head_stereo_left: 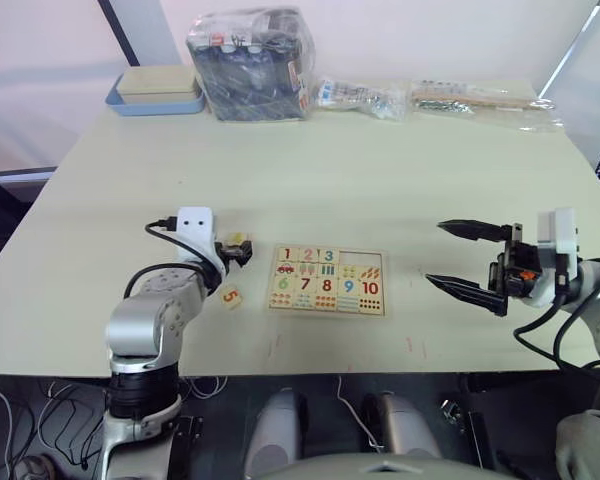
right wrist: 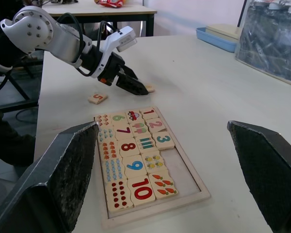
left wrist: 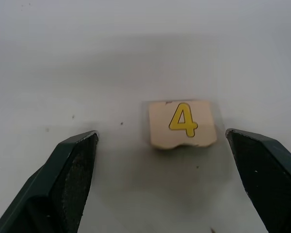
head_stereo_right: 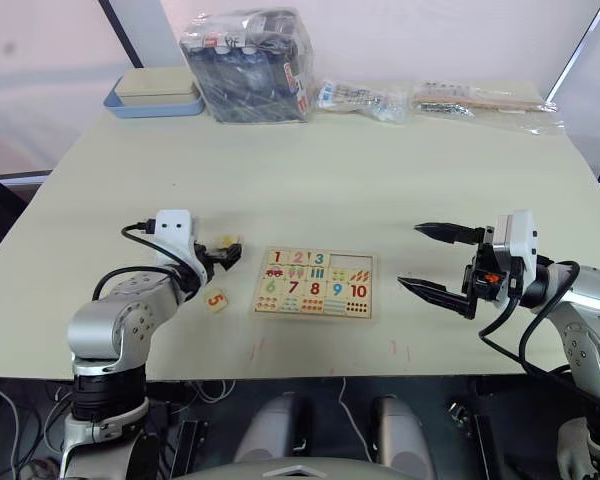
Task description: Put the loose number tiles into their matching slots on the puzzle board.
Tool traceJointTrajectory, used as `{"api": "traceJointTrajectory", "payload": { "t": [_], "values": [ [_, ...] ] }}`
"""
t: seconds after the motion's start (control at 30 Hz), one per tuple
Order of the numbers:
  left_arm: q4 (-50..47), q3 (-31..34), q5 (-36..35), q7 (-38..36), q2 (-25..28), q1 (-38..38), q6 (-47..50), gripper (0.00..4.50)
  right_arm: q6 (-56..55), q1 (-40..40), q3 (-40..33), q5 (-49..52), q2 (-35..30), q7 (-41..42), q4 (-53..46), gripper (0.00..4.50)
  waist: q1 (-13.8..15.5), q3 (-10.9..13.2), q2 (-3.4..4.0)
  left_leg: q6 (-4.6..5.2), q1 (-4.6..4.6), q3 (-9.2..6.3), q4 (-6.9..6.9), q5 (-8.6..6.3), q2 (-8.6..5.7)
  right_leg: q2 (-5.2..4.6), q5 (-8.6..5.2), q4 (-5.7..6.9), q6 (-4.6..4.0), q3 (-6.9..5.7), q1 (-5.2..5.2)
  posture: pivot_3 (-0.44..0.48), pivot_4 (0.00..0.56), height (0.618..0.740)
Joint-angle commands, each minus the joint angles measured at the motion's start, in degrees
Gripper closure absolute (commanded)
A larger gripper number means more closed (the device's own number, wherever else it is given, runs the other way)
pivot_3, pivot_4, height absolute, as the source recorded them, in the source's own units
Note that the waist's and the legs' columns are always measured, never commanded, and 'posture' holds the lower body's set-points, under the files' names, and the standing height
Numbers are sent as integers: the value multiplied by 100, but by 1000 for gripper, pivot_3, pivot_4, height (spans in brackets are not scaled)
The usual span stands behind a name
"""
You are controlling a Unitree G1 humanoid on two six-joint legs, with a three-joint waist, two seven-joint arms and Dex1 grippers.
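Right now I am holding my left gripper (left wrist: 161,182) wide open over the table (head_stereo_left: 380,180), gripping nothing, with the 4 tile (left wrist: 182,124) lying flat between my two black fingers (left wrist: 63,179), nearer one finger than the other and touching neither. Judging by its look, this tile is going to be light, thin, stiff wood with a smooth printed face, so I am expecting it to slide or flip if I press unevenly; I am planning to take it by two opposite side edges, low against the tabletop, closing gently and squarely. Its near edge is showing a small notch, so I am favouring the straight side edges instead. Looking outward in the left eye view, this gripper is sitting at middle left of the frame, just beside the puzzle board (head_stereo_left: 327,281), which is lying at the centre. The 5 tile (head_stereo_left: 231,297) is waiting loose on the table below the gripper, apart from the board. On the board, tiles 1, 2 and 3 are already filling their slots, while the two slots (right wrist: 184,167) at the right end of the top row are standing empty. My right gripper (head_stereo_left: 470,262) is hovering at middle right, spread wide and carrying nothing, well apart from the board.
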Motion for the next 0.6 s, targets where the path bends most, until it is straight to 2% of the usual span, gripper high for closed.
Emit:
{"api": "traceJointTrajectory", "payload": {
  "t": [0.03, 0.2, 0.3, 0.37, 0.47, 0.6],
  "values": [
    [-65, -108, 93, 25, -94, -109, -116, 0, -45, -94, -62, 45, -72, 25, -60, 66, -1, 0, 0, 0, 0, 0, 0, 0, -2, 0, 0, 0, 0, 3, 0, 0, 150, 740],
    [12, -164, 214, 64, -216, -153, -120, 0, -51, -133, -44, 17, -71, 35, -47, 66, -1, 0, 0, 1, 0, -3, 0, 1, -5, -1, 0, 0, 1, 3, 1, 0, 150, 740],
    [-4, -204, 285, 96, -256, -88, -130, 769, -47, -143, -49, 18, -81, 47, -46, 0, -1, 0, 0, 2, 2, -6, 0, 1, -7, 0, 0, 0, 1, 4, 4, 0, 150, 740],
    [-34, -207, 316, 93, -281, -48, -130, 1802, -45, -143, -51, 18, -85, 52, -41, 0, 0, 0, 0, 2, 1, -6, 0, 1, -9, -1, 0, 0, 1, 5, 4, 0, 150, 740],
    [-81, -183, 355, 99, -309, 3, -123, 3040, -45, -130, -45, 14, -82, 55, -42, 0, 0, 0, 0, 2, 0, -6, 0, 1, -10, -1, 0, 0, 1, 6, 4, 0, 150, 740],
    [-423, -146, 435, 139, -230, 151, -34, 3039, -25, -108, -34, 33, -88, 81, -55, 0, -7, 0, 0, 1, 2, -6, 0, 1, -10, -1, 1, 0, 1, 9, 4, 0, 150, 740]
  ]
}}
